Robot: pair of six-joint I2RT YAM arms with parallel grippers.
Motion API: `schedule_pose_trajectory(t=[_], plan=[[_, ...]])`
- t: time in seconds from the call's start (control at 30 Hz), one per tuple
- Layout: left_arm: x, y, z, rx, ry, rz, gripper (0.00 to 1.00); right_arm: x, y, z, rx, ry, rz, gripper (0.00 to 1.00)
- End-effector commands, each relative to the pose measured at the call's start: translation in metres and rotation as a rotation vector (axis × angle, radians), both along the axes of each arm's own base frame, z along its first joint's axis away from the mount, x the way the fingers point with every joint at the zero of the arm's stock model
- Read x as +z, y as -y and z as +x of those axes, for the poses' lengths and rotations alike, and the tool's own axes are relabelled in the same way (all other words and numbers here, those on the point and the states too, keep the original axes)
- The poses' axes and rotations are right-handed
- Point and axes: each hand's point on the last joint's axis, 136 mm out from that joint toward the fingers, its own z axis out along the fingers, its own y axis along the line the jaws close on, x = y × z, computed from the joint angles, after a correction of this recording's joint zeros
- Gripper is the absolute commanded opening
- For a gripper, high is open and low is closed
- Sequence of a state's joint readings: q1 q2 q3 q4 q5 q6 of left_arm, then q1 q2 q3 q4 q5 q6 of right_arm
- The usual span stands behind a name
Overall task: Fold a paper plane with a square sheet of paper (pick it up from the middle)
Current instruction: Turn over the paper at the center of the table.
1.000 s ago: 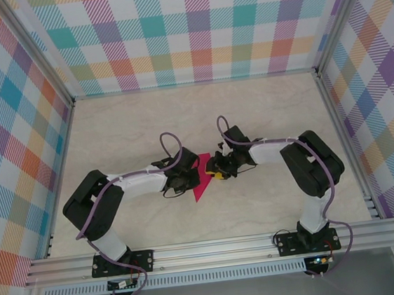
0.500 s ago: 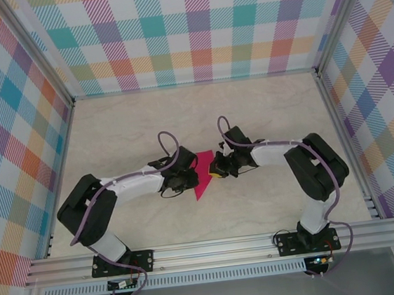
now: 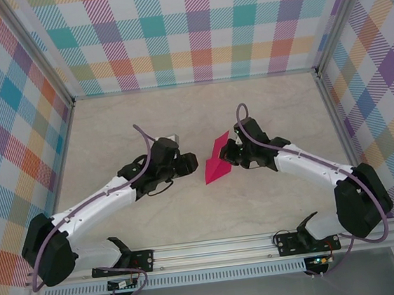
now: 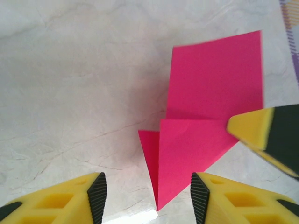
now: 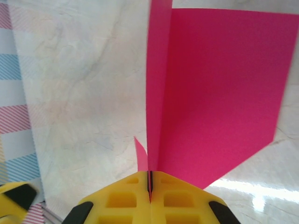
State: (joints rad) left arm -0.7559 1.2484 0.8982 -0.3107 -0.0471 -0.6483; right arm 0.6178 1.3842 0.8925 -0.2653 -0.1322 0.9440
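While the fold stands half made, step: right fingers [image 5: 133,196] clamped tight on the paper plane's [image 3: 217,162] centre crease.
Left fingers [image 4: 98,198]: spread wide, empty, beside the nose.
Plane: between both arms, over the bench [image 3: 263,105]; contact unclear.
Next: likely creasing a wing, which needs aligned edges.

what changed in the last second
The right gripper, shut on the paper, carried it right and farther from the bases. The left gripper opened, let go of the paper and rose. The grippers stay on either side of it.
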Motion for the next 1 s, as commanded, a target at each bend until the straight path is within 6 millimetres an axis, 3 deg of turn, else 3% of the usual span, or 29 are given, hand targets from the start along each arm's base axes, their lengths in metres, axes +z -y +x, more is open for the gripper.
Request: schedule_pose_trajectory(t=[0.0, 0.1, 0.33, 0.5, 0.8, 0.97], plan=[[-0.008, -0.009, 0.001, -0.003, 0.017, 0.039, 0.55, 0.002, 0.004, -0.001, -0.056, -0.024, -0.064, 0.02], [-0.014, 0.001, 0.0, -0.08, 0.044, 0.033, 0.59, -0.013, -0.001, -0.003, -0.104, -0.082, -0.065, 0.02], [-0.036, 0.015, -0.002, -0.227, 0.157, 0.046, 0.86, -0.048, -0.012, -0.002, -0.232, -0.19, -0.081, 0.02], [-0.053, 0.029, -0.006, -0.338, 0.227, 0.066, 0.86, -0.062, -0.011, -0.008, -0.277, -0.269, -0.083, 0.02], [-0.072, 0.04, -0.015, -0.451, 0.391, 0.138, 0.87, -0.067, -0.007, -0.014, -0.401, -0.383, -0.069, 0.0], [-0.081, 0.052, -0.019, -0.53, 0.469, 0.172, 0.81, -0.066, -0.007, -0.015, -0.46, -0.424, -0.056, 0.0]])
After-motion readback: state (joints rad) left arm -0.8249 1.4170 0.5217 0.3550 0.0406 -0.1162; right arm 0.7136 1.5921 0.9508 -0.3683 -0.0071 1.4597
